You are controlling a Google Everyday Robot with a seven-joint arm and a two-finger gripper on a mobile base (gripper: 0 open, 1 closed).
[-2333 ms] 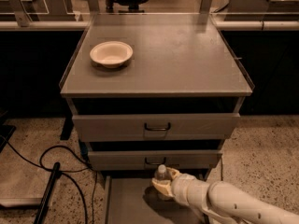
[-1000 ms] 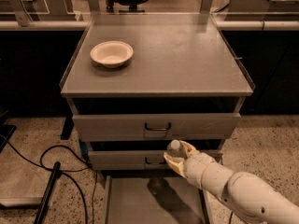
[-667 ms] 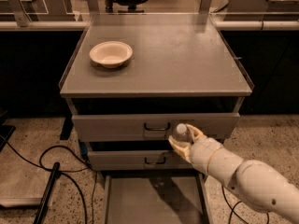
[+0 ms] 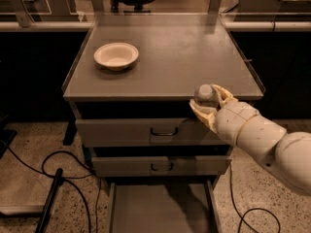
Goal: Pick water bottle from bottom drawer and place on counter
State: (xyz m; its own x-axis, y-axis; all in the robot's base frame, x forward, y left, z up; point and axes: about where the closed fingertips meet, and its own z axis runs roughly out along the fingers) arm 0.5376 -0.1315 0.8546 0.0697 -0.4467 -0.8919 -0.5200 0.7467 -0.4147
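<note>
- We see the water bottle [image 4: 205, 93] held in the gripper [image 4: 206, 102], at about 3 o'clock from the middle of the view. It hangs in the air and overlaps the front edge of the counter [image 4: 184, 52] near the right front corner.
- Its pale cap faces up and toward us, so its long axis runs from the cap down and away into the gripper. The fingers hide most of the body.
- The gripper's fingers [image 4: 219, 92] are closed around the bottle, one at 1 o'clock of the cap and one at 7 o'clock. The cream arm [image 4: 262, 140] runs off toward 4 o'clock.
- On the counter we count one cream bowl [image 4: 116, 56], well apart from the bottle at its 10 o'clock. The counter surface beside the bottle, at its 12 o'clock, is bare.
- We count three drawers. The top drawer [image 4: 121, 131] and the middle drawer [image 4: 126, 166] are shut, each with one dark handle. The bottom drawer [image 4: 155, 208] is pulled out at 6 o'clock, its flat grey floor showing.
- Dark cables [image 4: 68, 178] loop over the speckled floor at 8 o'clock.
</note>
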